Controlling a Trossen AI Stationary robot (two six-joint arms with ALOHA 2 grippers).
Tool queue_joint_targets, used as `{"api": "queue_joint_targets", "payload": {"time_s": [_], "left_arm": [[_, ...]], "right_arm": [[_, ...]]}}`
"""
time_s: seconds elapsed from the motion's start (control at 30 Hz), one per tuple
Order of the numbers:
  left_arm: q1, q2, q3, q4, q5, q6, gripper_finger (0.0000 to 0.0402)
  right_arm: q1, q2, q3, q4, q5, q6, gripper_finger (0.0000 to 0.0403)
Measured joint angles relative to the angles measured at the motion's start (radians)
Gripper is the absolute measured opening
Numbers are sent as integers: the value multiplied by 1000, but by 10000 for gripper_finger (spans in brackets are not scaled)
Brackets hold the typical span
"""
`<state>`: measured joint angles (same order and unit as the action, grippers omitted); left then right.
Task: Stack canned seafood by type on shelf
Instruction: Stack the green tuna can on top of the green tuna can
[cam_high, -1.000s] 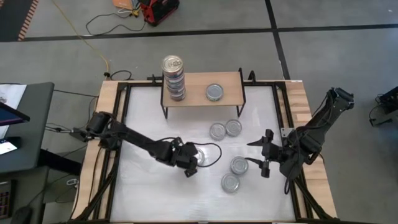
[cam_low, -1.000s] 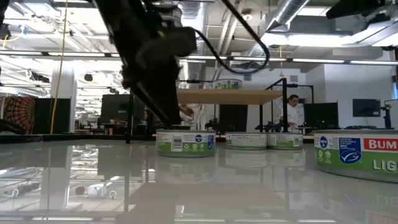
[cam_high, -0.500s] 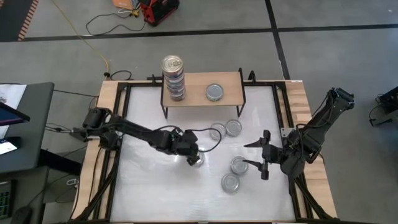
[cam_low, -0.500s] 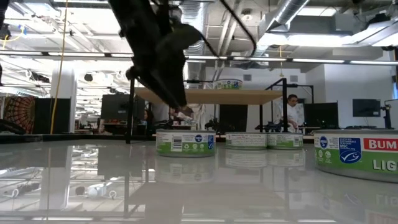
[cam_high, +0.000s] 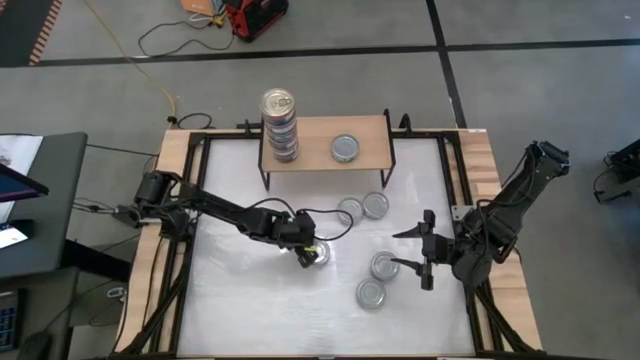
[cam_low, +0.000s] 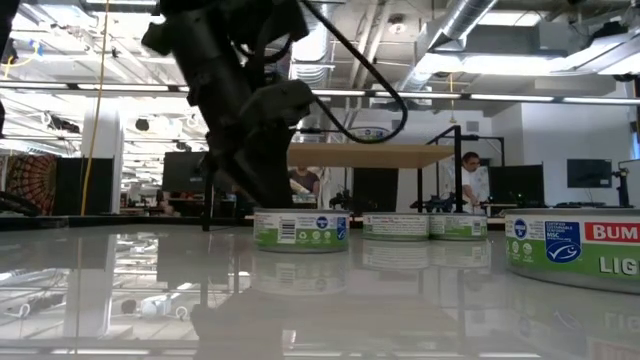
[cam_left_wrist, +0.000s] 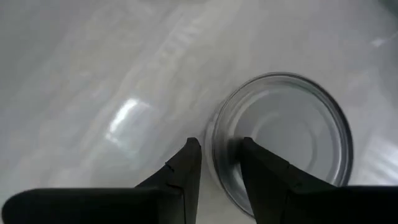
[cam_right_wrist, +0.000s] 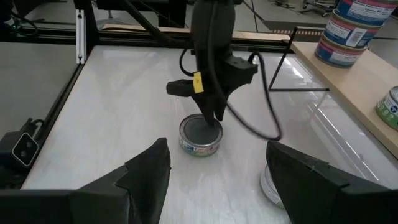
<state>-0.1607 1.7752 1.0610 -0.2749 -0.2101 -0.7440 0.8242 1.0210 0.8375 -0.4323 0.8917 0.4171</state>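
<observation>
One tin (cam_left_wrist: 280, 146) sits mid-surface (cam_high: 240, 310), left hand (cam_left_wrist: 217, 165) over its rim, fingers narrow. Rigid, smooth metal, likely slippery, so a rim hold may pivot. Right hand (cam_right_wrist: 214, 165) hangs wide and empty nearby. Shelf (cam_high: 365, 155) holds a stack.

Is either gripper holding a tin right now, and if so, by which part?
Neither; the left gripper is part open over the rim of a silver-lidded flat round tin on the white table, one finger inside and one outside the wall. The right gripper is open, holding nothing.
</observation>
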Motion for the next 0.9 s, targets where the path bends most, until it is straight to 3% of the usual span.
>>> {"api": "queue_joint_targets", "payload": {"time_s": [0.2, 0.4, 0.6, 0.8, 0.9], "left_arm": [[1, -4, -28, 54, 39, -10, 89], [1, -4, -28, 54, 81, -13, 9], [24, -3, -28, 56, 111, 41, 1], [88, -2, -30, 95, 241, 89, 0], [117, -1, -30, 95, 287, 106, 0]], "right_arm": [[-14, 0, 0, 2, 0, 0, 290], [-23, 19, 0, 16, -24, 0, 290], [-88, 127, 0, 151, -157, -132, 290], [-168, 181, 38, 183, -266, -180, 290], [-172, 183, 38, 164, -271, -180, 290]]}}
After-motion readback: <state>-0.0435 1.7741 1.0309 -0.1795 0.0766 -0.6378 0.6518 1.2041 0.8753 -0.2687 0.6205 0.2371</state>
